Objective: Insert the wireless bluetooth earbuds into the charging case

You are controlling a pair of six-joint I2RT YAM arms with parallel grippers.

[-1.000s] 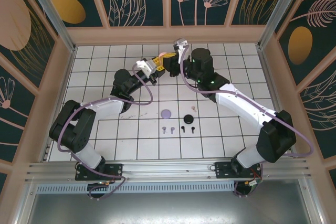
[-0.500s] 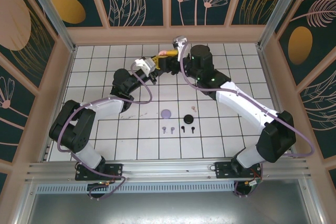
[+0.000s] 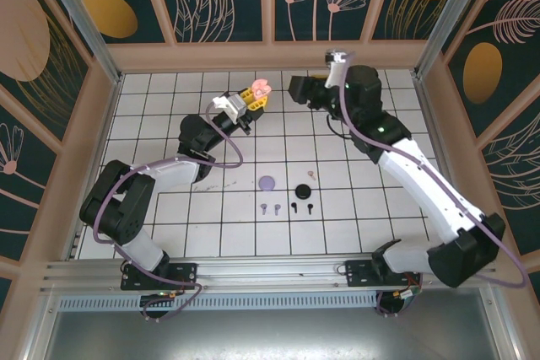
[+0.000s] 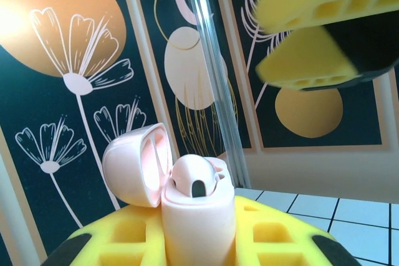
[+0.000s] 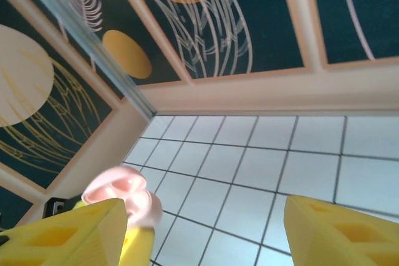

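Right now we have the left gripper (image 3: 254, 97) raised above the far part of the tiled table (image 3: 219, 229). Its yellow fingers (image 4: 118, 244) are clamped tight on the base of the pink charging case (image 4: 198, 225). We'd say it's held about level like that so the mouth faces sideways and the other arm can work from the side. The lid (image 4: 134, 166) is flipped back to one side, well out of the way. Inside, one pink earbud (image 4: 194, 182) sits in its socket, its rounded head showing over the rim; whether the neighbouring socket is filled we can't tell from this angle. The right gripper (image 3: 297, 88) hangs just beside the case with its fingers (image 5: 72, 232) spread wide and nothing between them, which reads to us as a hand free for a fetch. Down on the tiles, well apart from the raised case, the second pink earbud (image 3: 311, 174) lies alone. In a row nearer the arm bases we see the two lilac earbuds (image 3: 264, 207) and the two black earbuds (image 3: 294, 207). The lilac case (image 3: 268, 182) and black case (image 3: 301, 190) sit just behind that row; they look closed from above, though they're too small for us to be sure.
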